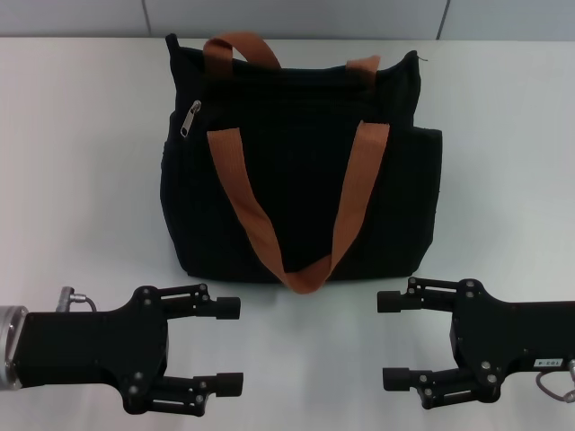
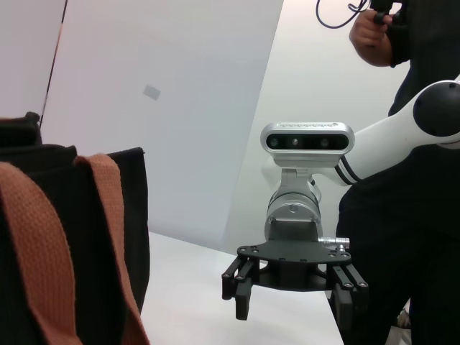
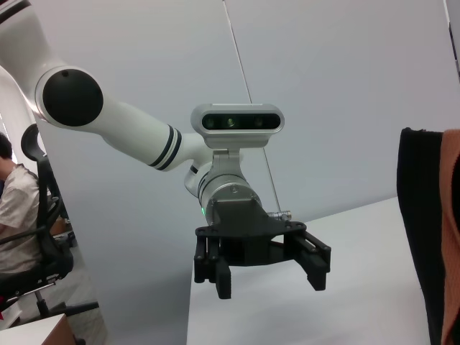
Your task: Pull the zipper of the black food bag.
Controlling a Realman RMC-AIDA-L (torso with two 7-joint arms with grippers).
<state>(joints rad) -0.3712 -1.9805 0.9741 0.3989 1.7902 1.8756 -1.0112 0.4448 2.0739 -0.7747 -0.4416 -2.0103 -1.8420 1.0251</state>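
Observation:
The black food bag [image 1: 296, 171] stands upright in the middle of the white table, with two rust-orange handles [image 1: 238, 184], one hanging down its front. The silver zipper pull [image 1: 191, 118] hangs at the bag's upper left corner. My left gripper [image 1: 229, 346] is open and empty, in front of the bag to its left. My right gripper [image 1: 390, 339] is open and empty, in front of the bag to its right. Both are clear of the bag. The left wrist view shows the bag [image 2: 79, 237] and the right gripper [image 2: 291, 302]. The right wrist view shows the left gripper [image 3: 262, 277] and the bag's edge [image 3: 420, 237].
The white table [image 1: 81, 180] lies bare on both sides of the bag, with a grey wall behind it. A person [image 2: 402, 215] stands behind my right arm. Another person [image 3: 18, 208] sits on a chair behind my left arm.

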